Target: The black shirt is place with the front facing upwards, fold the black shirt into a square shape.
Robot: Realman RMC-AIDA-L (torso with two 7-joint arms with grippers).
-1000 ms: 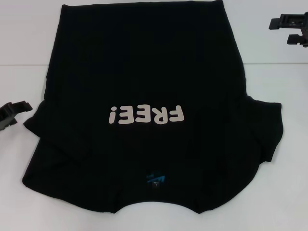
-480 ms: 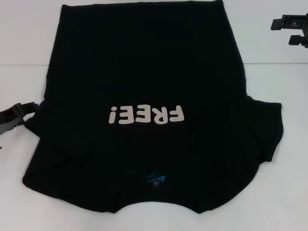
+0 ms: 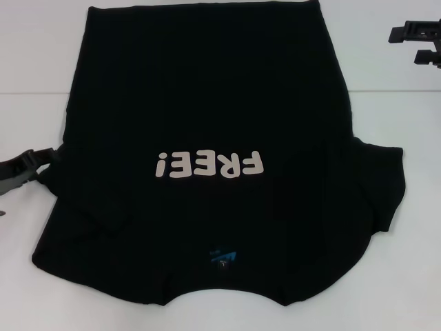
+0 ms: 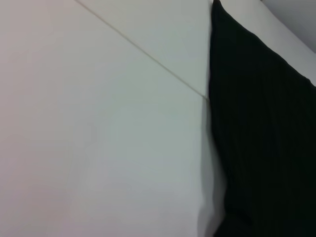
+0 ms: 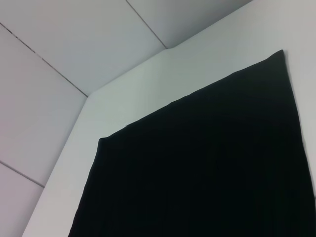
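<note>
We see the black shirt (image 3: 207, 138) spread flat on the white table (image 3: 406, 276), print up, its collar toward the near edge and its hem at the far edge. Our left gripper (image 3: 27, 167) sits low at the shirt's left edge by the sleeve, probably placed to pick up that side for a first fold; its jaws are part open. Our right gripper (image 3: 417, 41) hangs far right, clear of the cloth, its jaws fully open.

The shirt (image 3: 207, 138) lies flat on the table (image 3: 413, 207), left gripper (image 3: 31, 165) at its left edge, right gripper (image 3: 417, 41) far right, apart.
</note>
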